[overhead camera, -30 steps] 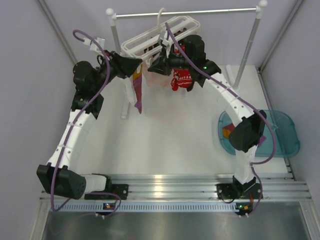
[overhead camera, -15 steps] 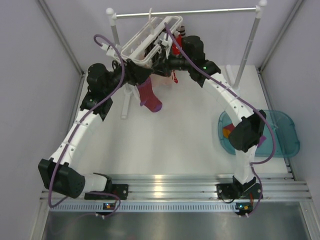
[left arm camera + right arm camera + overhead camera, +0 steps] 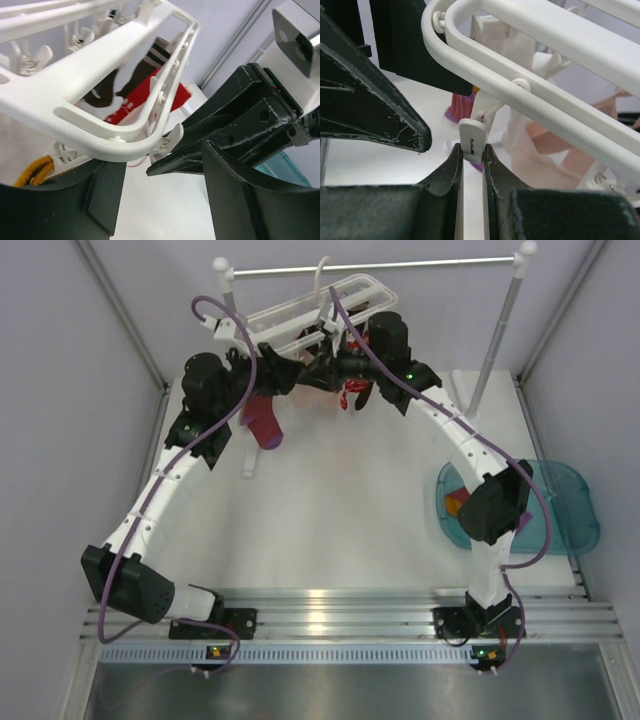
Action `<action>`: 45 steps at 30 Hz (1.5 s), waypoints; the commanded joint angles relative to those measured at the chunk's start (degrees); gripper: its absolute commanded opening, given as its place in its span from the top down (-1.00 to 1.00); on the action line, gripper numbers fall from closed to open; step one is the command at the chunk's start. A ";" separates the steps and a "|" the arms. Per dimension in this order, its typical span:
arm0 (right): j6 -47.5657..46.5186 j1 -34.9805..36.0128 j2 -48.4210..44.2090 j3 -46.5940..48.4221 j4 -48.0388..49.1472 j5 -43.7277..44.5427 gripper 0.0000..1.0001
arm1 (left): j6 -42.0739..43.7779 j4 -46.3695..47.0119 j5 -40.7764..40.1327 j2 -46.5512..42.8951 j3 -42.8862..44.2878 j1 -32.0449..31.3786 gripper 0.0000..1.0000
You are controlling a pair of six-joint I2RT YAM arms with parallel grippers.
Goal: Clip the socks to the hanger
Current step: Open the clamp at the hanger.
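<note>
The white slatted hanger (image 3: 310, 305) hangs tilted from the rail, and it also shows in the left wrist view (image 3: 100, 75) and the right wrist view (image 3: 530, 80). My right gripper (image 3: 322, 362) (image 3: 471, 150) is shut on a small white clip (image 3: 471, 140) dangling from the hanger's edge. My left gripper (image 3: 290, 368) (image 3: 160, 185) is open and empty just below that hanger corner, facing the right gripper. A purple-magenta sock (image 3: 262, 423), a red sock (image 3: 355, 395) (image 3: 145, 102), a dark striped sock (image 3: 145, 70), an orange-yellow sock (image 3: 32, 170) and a white sock (image 3: 540, 145) hang under the hanger.
The silver rail (image 3: 370, 265) on white posts spans the back. A teal tray (image 3: 575, 500) at the right edge holds more coloured socks (image 3: 455, 502). Grey walls close in on both sides. The arms' bases sit on the metal rail at the near edge.
My left arm has moved in towards the hanger's left end. The hanger has swung and tilted, and the purple-magenta sock has swung left and up. The right arm has stayed at the hanger.
</note>
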 commanded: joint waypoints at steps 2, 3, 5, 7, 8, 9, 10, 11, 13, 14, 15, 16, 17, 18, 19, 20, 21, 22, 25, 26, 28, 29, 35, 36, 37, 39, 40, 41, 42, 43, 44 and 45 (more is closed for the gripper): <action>-0.26 0.36 -2.84 -0.67 0.07 -2.98 1.00 | 1.20 3.77 -1.47 1.50 3.98 0.29 -0.32; -0.17 0.45 -2.84 -0.76 0.16 -3.15 1.00 | 1.03 3.51 -1.46 2.03 4.42 0.29 -0.32; -0.17 0.53 -2.93 -0.67 0.25 -3.33 1.00 | 0.68 3.07 -1.64 2.65 5.56 0.29 -0.32; -0.26 0.45 -3.10 -0.58 -0.01 -3.33 1.00 | 0.41 2.71 -1.46 3.61 6.18 0.29 -0.31; -0.69 0.45 -3.10 -0.58 -0.01 -3.33 1.00 | -0.37 2.54 -1.90 3.79 6.61 0.29 -0.31; -0.79 0.45 -3.19 -0.58 -0.19 -3.25 1.00 | -0.47 2.88 -1.73 4.14 6.71 0.37 -0.30; -0.79 0.53 -3.19 -0.58 -0.36 -3.24 1.00 | -0.64 3.06 -1.55 4.23 6.79 0.29 -0.29; -1.05 0.53 -3.19 -0.58 -0.45 -3.33 1.00 | -1.17 3.41 -1.20 4.32 6.80 0.29 -0.29; -1.14 0.53 -3.19 -0.67 -0.80 -3.24 1.00 | -1.70 4.12 -0.76 4.75 6.88 0.29 -0.26; -1.14 0.53 -3.19 -0.67 -0.80 -3.24 1.00 | -1.96 4.12 -0.41 4.93 7.14 0.29 -0.23; -1.23 0.62 -3.19 -0.67 -0.89 -3.24 1.00 | -1.96 4.21 -0.32 5.11 7.15 0.29 -0.22; -1.40 0.54 -3.19 -0.76 -0.89 -3.33 1.00 | -2.05 4.21 -0.50 5.20 7.32 0.29 -0.21; -1.58 0.53 -3.37 -0.76 -0.98 -3.33 1.00 | -1.96 4.21 -0.41 5.46 7.50 0.37 -0.16; -1.67 0.53 -3.37 -0.93 -0.98 -3.25 1.00 | -1.96 4.03 -0.06 5.63 7.59 0.37 -0.14; -1.67 0.53 -3.46 -0.94 -0.89 -3.33 1.00 | -1.96 4.03 0.12 5.81 7.76 0.37 -0.13; -1.75 0.62 -3.54 -0.85 -1.07 -3.42 1.00 | -1.96 4.12 0.38 6.07 8.02 0.29 -0.13; -1.84 0.54 -3.46 -0.85 -1.07 -3.51 1.00 | -2.05 4.03 0.64 6.25 8.11 0.29 -0.13; -1.84 0.62 -3.54 -0.94 -1.07 -3.59 1.00 | -2.14 4.12 1.34 6.43 8.29 0.29 -0.12; -1.84 0.62 -3.54 -0.85 -1.07 -3.60 1.00 | -2.40 4.03 1.79 6.95 8.73 0.29 -0.08; -1.93 0.62 -3.54 -0.85 -1.16 -3.60 1.00 | -2.31 3.86 1.96 7.04 8.90 0.29 -0.08; -2.02 0.71 -3.63 -0.76 -1.24 -3.51 1.00 | -2.23 3.42 2.58 7.66 9.43 0.29 0.02; -2.10 0.71 -3.55 -0.76 -1.24 -3.51 1.00 | -2.49 3.33 2.49 7.74 9.52 0.29 0.05; -2.63 0.89 -3.81 -0.85 -1.59 -3.59 1.00 | -3.10 3.16 3.63 8.97 10.75 0.29 0.42; -2.72 0.89 -3.72 -0.85 -1.68 -3.68 1.00 | -3.19 2.98 3.55 9.06 10.92 0.29 0.51; -2.81 0.97 -3.72 -0.85 -1.60 -3.68 1.00 | -3.37 2.71 3.46 9.06 11.01 0.37 0.60; -3.25 0.97 -3.98 -0.85 -1.95 -3.60 1.00 | -3.37 2.54 3.11 9.06 11.01 0.37 0.87; -3.51 0.89 -3.98 -0.94 -2.12 -3.51 1.00 | -3.19 2.28 3.11 9.15 11.10 0.29 0.95; -3.86 0.89 -4.16 -1.02 -2.30 -3.42 1.00 | -3.28 2.01 3.11 9.15 11.28 0.37 1.00; -4.12 0.80 -4.33 -1.55 -2.21 -3.07 0.97 | -3.37 1.75 2.93 9.15 11.36 0.37 1.00; -4.21 0.80 -4.51 -1.90 -2.12 -2.98 0.84 | -3.46 1.66 2.84 9.15 11.37 0.37 1.00; -4.04 0.80 -5.03 -2.34 -1.51 -2.81 0.50 | -3.72 1.31 2.84 9.06 11.37 0.37 1.00; -3.95 0.62 -5.39 -3.47 -0.90 -2.28 0.30 | -3.98 1.22 2.84 9.06 11.37 0.46 1.00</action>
